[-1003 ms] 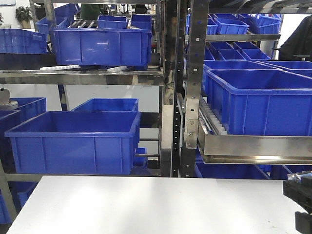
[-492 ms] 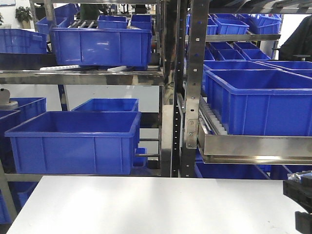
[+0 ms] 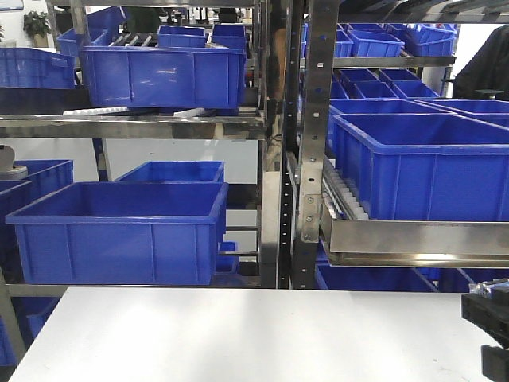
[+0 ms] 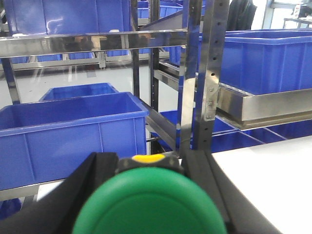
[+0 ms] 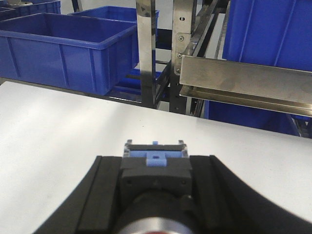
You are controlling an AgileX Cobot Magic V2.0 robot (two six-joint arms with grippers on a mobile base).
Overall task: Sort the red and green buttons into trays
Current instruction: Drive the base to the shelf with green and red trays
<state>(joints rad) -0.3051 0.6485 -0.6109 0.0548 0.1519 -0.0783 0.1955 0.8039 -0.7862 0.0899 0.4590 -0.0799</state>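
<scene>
My left fingers (image 4: 207,180) are clamping the glossy green domed button (image 4: 148,204); my right fingers (image 5: 214,190) are gripping the red button (image 5: 155,178) over the white tabletop (image 5: 58,126), unmoved since earlier.

A factory storeroom: steel roller racks (image 3: 307,119) at twelve o'clock, loaded with blue plastic crates (image 3: 119,235), beyond a white table (image 3: 238,334).

White table (image 3: 238,334): surface open across its width. Steel rack (image 3: 312,119) and blue crates (image 3: 119,231) block the far edge; shelf rail (image 3: 413,239) low at right.
</scene>
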